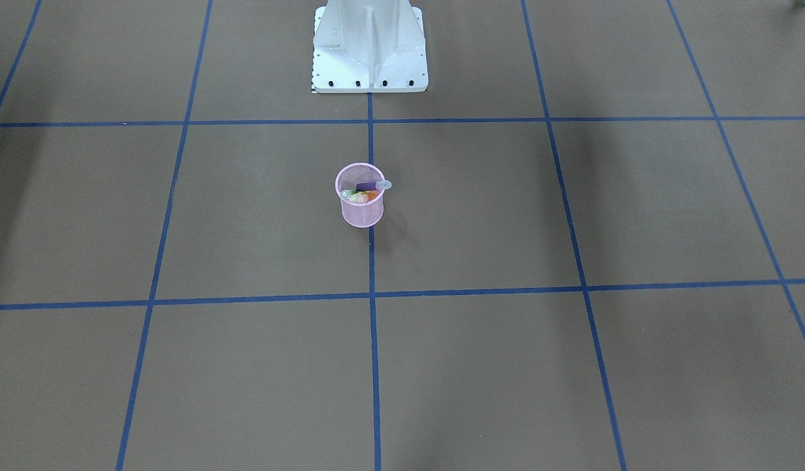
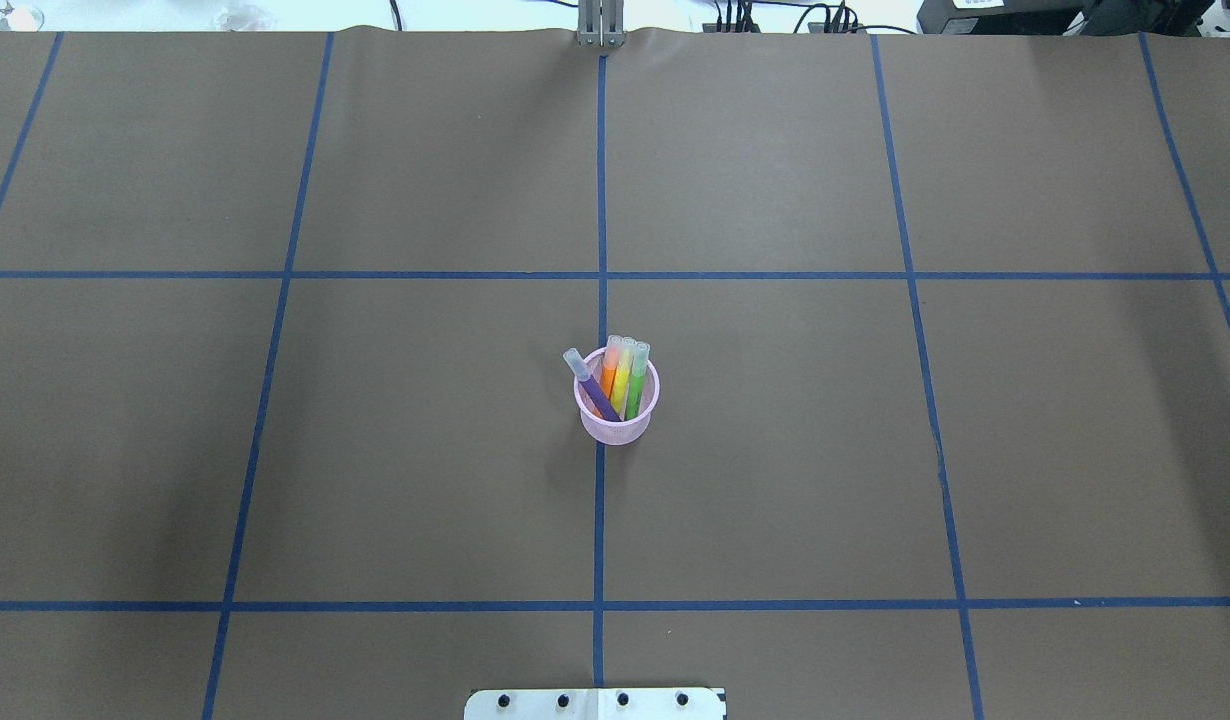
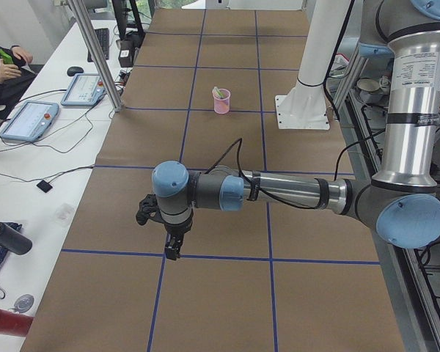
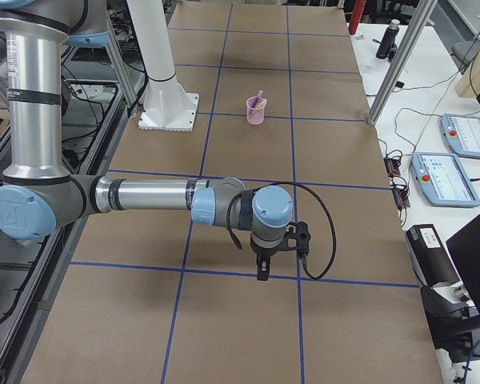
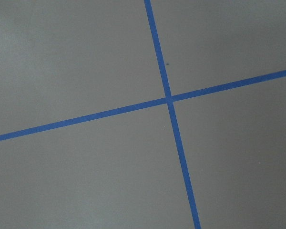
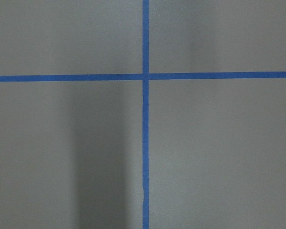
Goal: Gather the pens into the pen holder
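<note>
Plainly, all four pens [image 2: 623,375] sit inside the pen holder [image 2: 613,428]. The orange pen [image 2: 611,362], yellow pen [image 2: 624,372] and green pen [image 2: 637,385] lean together on the holder's far rim. The purple pen [image 2: 595,390] slants across it, its cap poking past the rim on the robot's left. The task looks finished. The left gripper [image 3: 173,246] and right gripper [image 4: 262,268] hang well away from the holder, above the taped table [image 2: 375,450]; I cannot tell whether either is released or clenched. The likeliest risk is a nudge to that protruding cap, levering the purple pen out or tipping the light mesh holder.
</note>
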